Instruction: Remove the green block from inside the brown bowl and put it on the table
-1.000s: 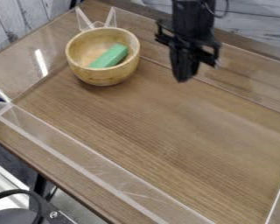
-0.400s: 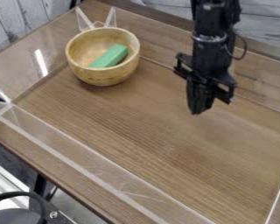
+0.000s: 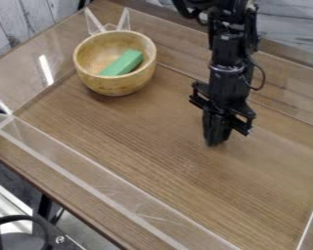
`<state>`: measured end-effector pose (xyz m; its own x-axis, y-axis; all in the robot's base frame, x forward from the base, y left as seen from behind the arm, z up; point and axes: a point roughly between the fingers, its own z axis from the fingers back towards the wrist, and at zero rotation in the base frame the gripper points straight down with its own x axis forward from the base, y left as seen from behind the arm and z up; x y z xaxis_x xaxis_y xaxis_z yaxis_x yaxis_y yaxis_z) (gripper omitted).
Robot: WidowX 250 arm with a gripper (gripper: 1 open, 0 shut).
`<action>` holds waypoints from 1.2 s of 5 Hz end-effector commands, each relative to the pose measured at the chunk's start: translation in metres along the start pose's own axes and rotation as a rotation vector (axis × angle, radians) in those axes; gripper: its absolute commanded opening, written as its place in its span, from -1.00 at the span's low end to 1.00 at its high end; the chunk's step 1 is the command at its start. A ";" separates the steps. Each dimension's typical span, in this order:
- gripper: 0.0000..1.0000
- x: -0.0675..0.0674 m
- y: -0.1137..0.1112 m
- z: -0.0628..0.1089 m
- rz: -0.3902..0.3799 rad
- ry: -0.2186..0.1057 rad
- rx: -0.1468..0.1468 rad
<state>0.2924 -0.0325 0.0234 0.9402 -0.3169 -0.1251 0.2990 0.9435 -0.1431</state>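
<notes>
- the green block [image 3: 120,64] lies inside the brown bowl [image 3: 114,62], resting against the bowl's pale inner slope on the side nearer the arm.
- we read the block's long axis as a diagonal, one end toward the bowl's floor at lower left and the other up toward the far right of the rim; it looks tilted with the slope, not flat.
- the bowl sits toward the far left corner of the tabletop [image 3: 146,156], close to the clear wall there.
- well apart from the bowl, to its right and nearer us, the gripper [image 3: 218,139] points almost straight down just above bare wood, jaws pressed together and holding nothing.
- we judge the task not yet begun: the block is untouched and the reach is the step in hand.
- next we would need to rise, cross to above the bowl, spread the jaws, turn them across the block's short width, and descend inside the rim.
</notes>
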 end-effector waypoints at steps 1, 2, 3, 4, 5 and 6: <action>-1.00 0.007 0.007 0.008 0.021 -0.043 0.007; -1.00 0.008 0.012 0.006 0.042 -0.045 0.005; -1.00 0.009 0.018 0.005 0.062 -0.045 0.004; -1.00 0.009 0.024 0.004 0.083 -0.044 0.004; -1.00 0.008 0.030 0.004 0.103 -0.038 0.002; -1.00 0.008 0.034 0.004 0.119 -0.027 -0.001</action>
<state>0.3080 -0.0107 0.0196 0.9668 -0.2241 -0.1229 0.2063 0.9681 -0.1423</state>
